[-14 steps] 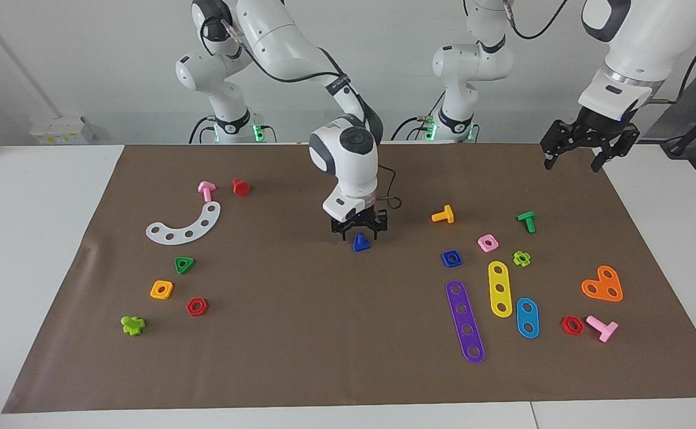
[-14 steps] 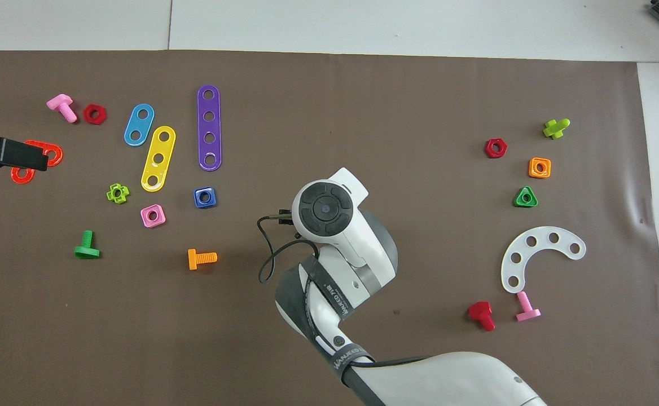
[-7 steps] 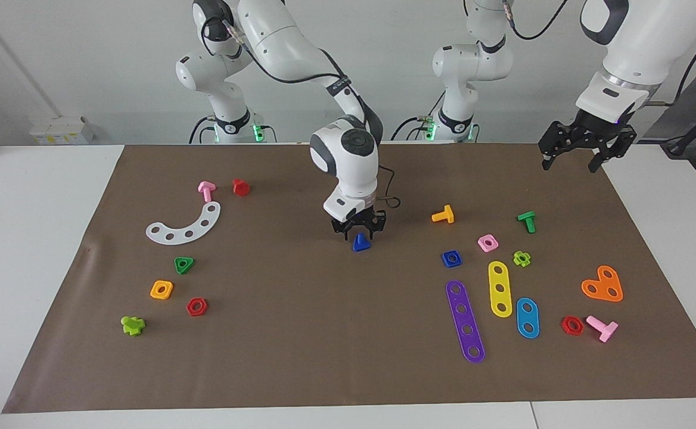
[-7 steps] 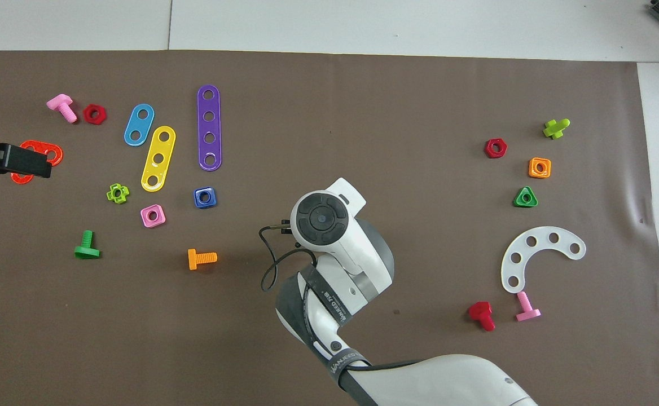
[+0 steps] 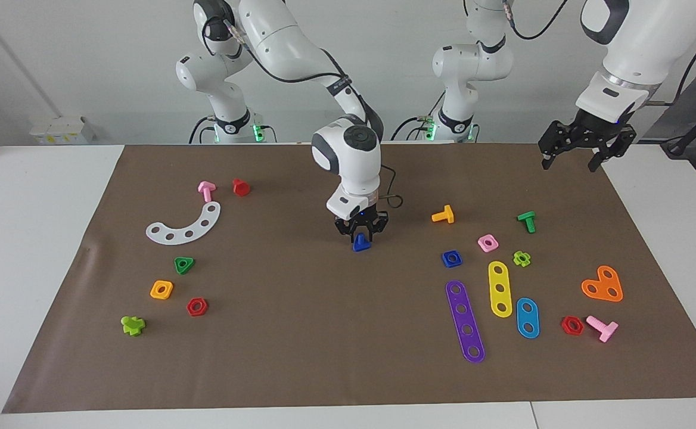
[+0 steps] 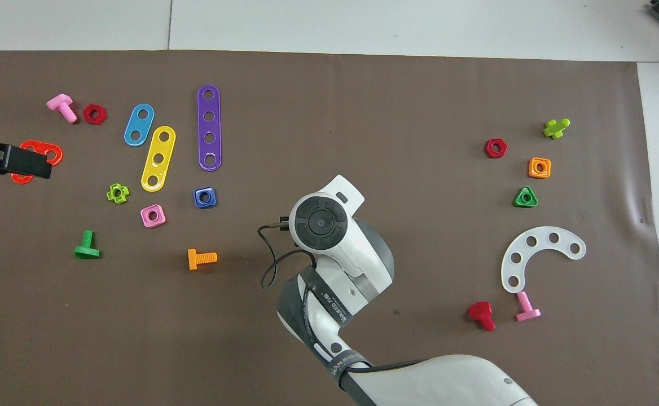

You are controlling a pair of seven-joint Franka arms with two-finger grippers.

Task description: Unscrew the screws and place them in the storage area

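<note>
Reaching down near the middle of the facing view, the right arm is bending steeply at the wrist, its last link pointing almost straight at the brown paper mat on the desk. Its right pincer is closing its fingers around the dark-blue screw, which is sitting on the mat at the frame's centre; in the overhead view the arm's round wrist cap is hiding both from sight. The storage area, the bare patch among the white curved strip, the green triangular nut and the orange square nut, is lying at the centre left of the facing view, well apart from the screw. The left arm is waiting, its left pincer hanging with fingers spread at the upper right of the facing view, over the mat's edge.
</note>
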